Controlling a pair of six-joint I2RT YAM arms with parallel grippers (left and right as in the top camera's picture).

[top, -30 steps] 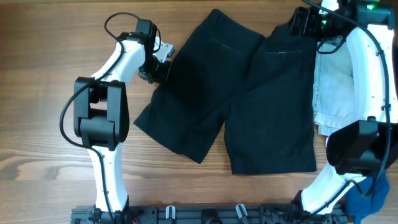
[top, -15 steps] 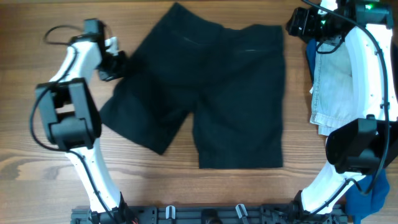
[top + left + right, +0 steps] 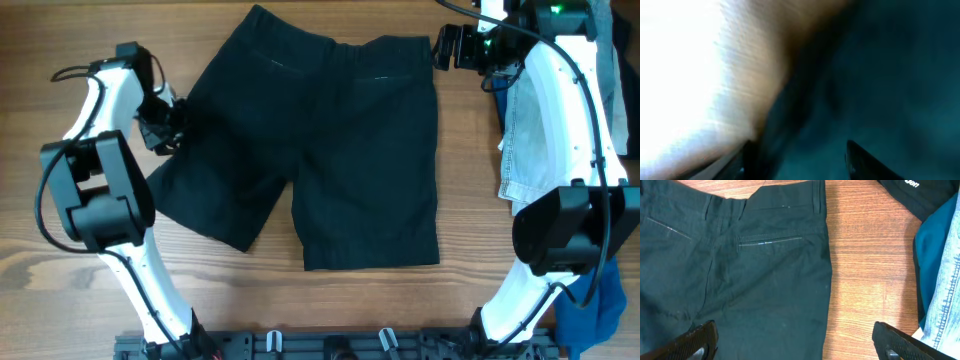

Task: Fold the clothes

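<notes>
The black shorts (image 3: 330, 140) lie spread flat on the wooden table, waistband at the far side and both legs pointing toward the near edge. My left gripper (image 3: 163, 125) sits at the shorts' left side seam. Its view is blurred, and the left gripper (image 3: 800, 167) shows its fingers apart over dark fabric (image 3: 890, 75) at the cloth's edge. My right gripper (image 3: 447, 47) hovers by the waistband's right corner. In its own view the right gripper (image 3: 797, 345) is wide open above the right edge of the shorts (image 3: 740, 280) and bare wood, holding nothing.
Light-blue jeans (image 3: 525, 140) lie along the right side under the right arm. A small black piece with white print (image 3: 920, 192) and teal cloth (image 3: 935, 245) lie beside them. Blue fabric (image 3: 592, 310) sits at the near right corner.
The left gripper dragged the shorts leftward across the table, then its jaws came apart. The right gripper shifted a little left and stayed open.
</notes>
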